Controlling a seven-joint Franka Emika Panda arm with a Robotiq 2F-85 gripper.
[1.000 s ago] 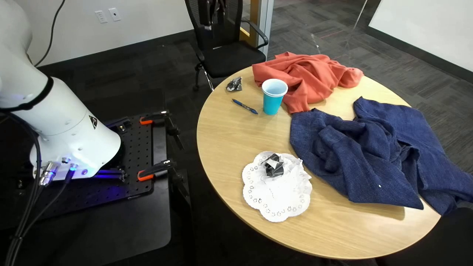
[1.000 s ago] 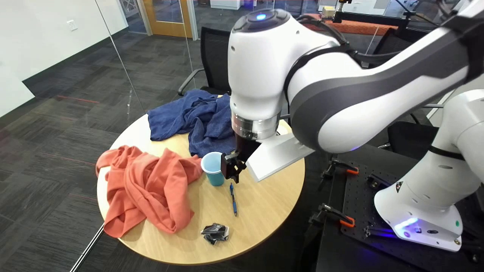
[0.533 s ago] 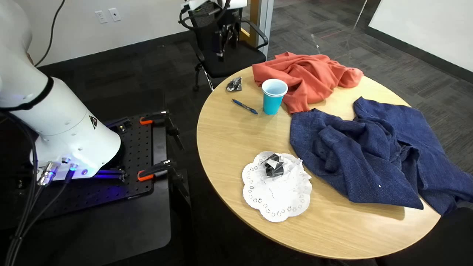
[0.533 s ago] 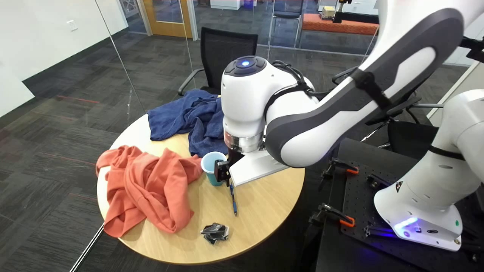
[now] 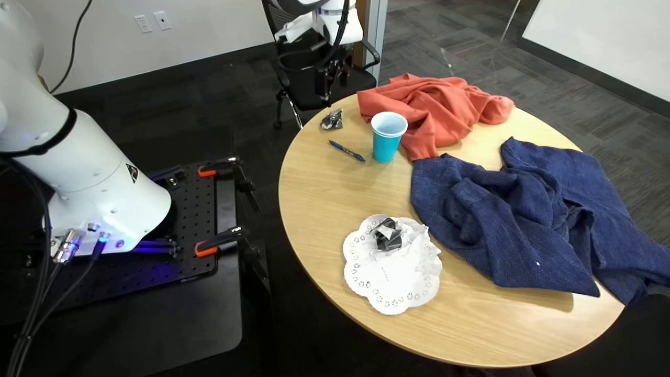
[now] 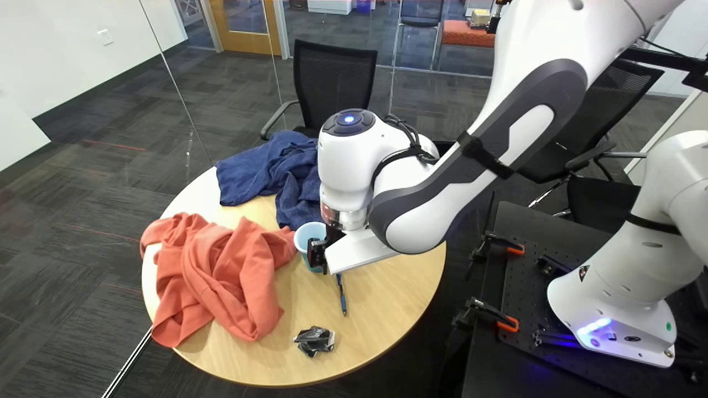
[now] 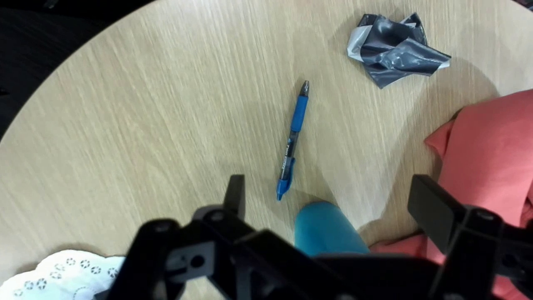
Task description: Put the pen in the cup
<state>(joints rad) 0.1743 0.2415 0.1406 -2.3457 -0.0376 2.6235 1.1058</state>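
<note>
The blue pen (image 5: 346, 151) lies flat on the round table; it also shows in an exterior view (image 6: 341, 296) and the wrist view (image 7: 293, 139). The light-blue cup (image 5: 386, 146) stands upright beside the pen's clip end. In an exterior view my gripper partly covers the cup (image 6: 307, 232). In the wrist view the cup's side (image 7: 327, 231) shows between my fingers and its rim is hidden. My gripper (image 7: 332, 200) is open and empty, above the table; it shows dark in both exterior views (image 5: 334, 89) (image 6: 317, 256).
A red cloth (image 5: 434, 110) lies right behind the cup, and a dark blue cloth (image 5: 518, 220) beside it. Crumpled black wrapping (image 7: 395, 50) lies near the pen's tip. A white doily (image 5: 392, 285) bears a black crumpled piece (image 5: 388, 235). A chair (image 5: 330, 78) stands by the table.
My gripper has come down toward the table and shifted slightly left in the exterior view that shows the whole arm. The pen, cup and cloths have not moved.
</note>
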